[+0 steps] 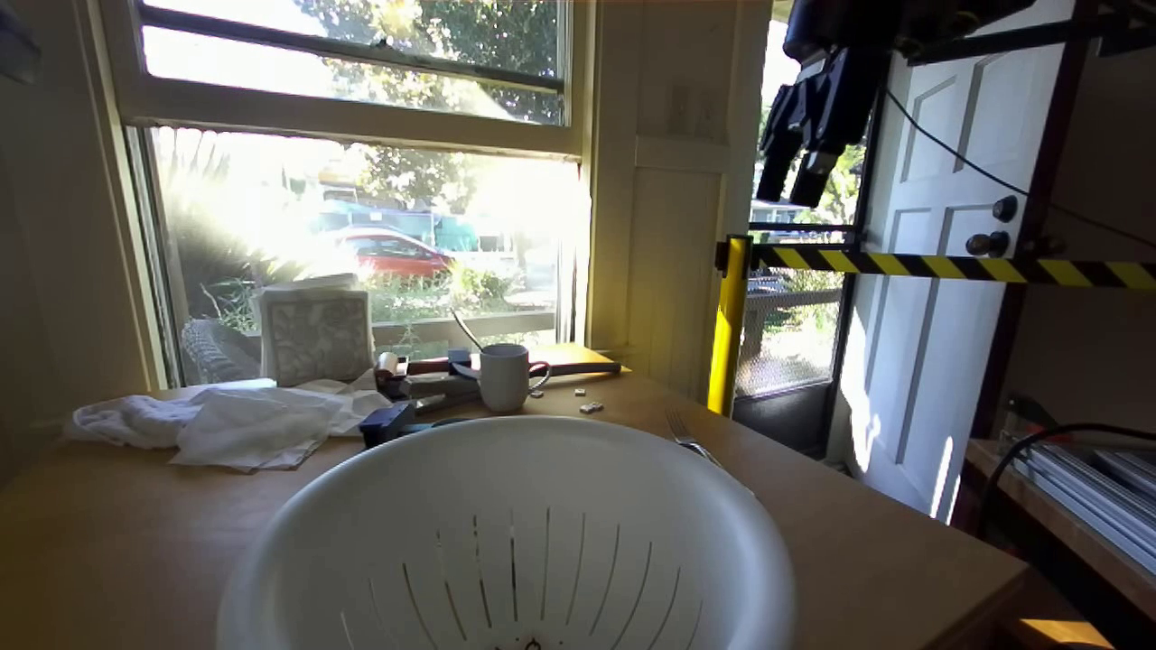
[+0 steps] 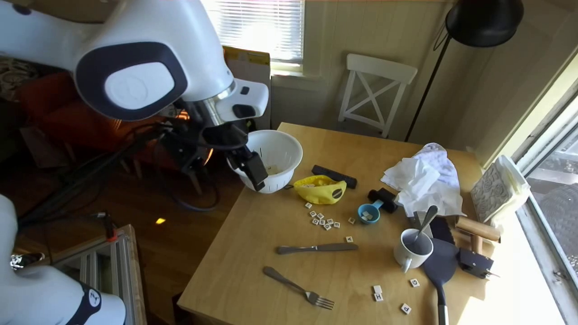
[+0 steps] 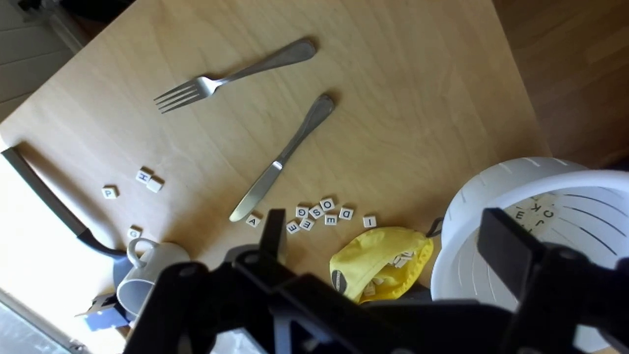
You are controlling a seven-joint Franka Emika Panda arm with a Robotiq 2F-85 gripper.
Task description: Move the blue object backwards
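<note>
A small blue measuring cup (image 2: 369,213) stands on the wooden table in an exterior view, with a few letter tiles in it. Its handle points to a black object (image 2: 383,199). In the wrist view the cup does not show; the gripper body covers that part of the table. My gripper (image 3: 385,219) is open and empty, with its fingers wide apart. It hangs high above the table, well away from the cup, and shows near the white colander (image 2: 291,158) in an exterior view (image 2: 259,180) and at the upper right in an exterior view (image 1: 790,194).
A yellow pouch (image 2: 318,192) with tiles lies between colander and cup, beside a black remote (image 2: 334,176). Loose tiles, a knife (image 2: 318,248) and a fork (image 2: 298,289) lie nearer. A mug (image 2: 412,253) with a spoon, a spatula (image 2: 440,262) and white cloths (image 2: 424,180) are by the window.
</note>
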